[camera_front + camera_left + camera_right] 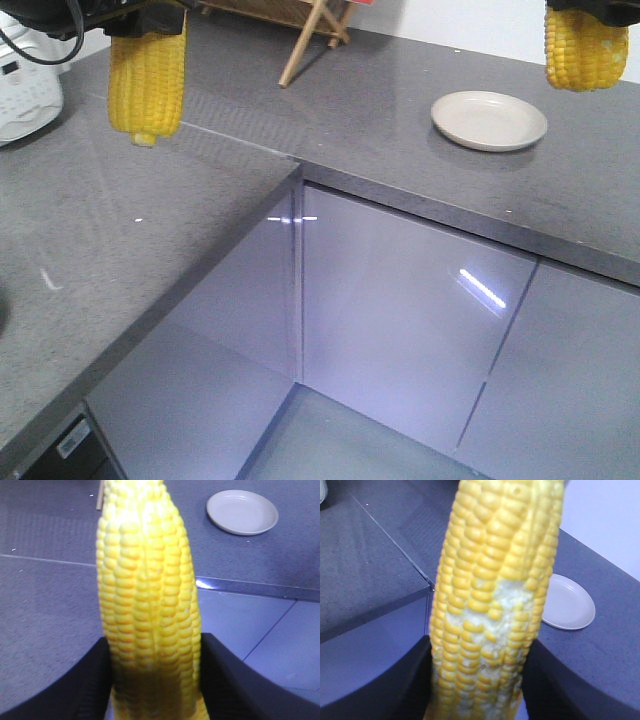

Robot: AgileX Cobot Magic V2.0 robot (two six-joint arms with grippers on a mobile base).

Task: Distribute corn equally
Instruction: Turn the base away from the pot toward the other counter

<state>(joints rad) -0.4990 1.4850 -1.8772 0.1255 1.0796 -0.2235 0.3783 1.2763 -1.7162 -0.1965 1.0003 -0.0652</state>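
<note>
Two yellow corn cobs hang in the air above the grey counter. One corn cob [148,80] [147,595] points down at the upper left, with my left gripper [155,680] shut on its thick end. The other corn cob [586,48] [495,600], with a patch of missing kernels, hangs at the upper right, and my right gripper [480,680] is shut on it. In the front view both grippers are mostly cut off by the top edge. A round cream plate [489,120] [242,512] [568,603] lies empty on the counter below and left of the right cob.
The L-shaped grey counter [120,260] has an inner corner with glossy cabinet doors [400,320] below. A white appliance [25,85] stands at the far left. A wooden rack [300,25] stands at the back.
</note>
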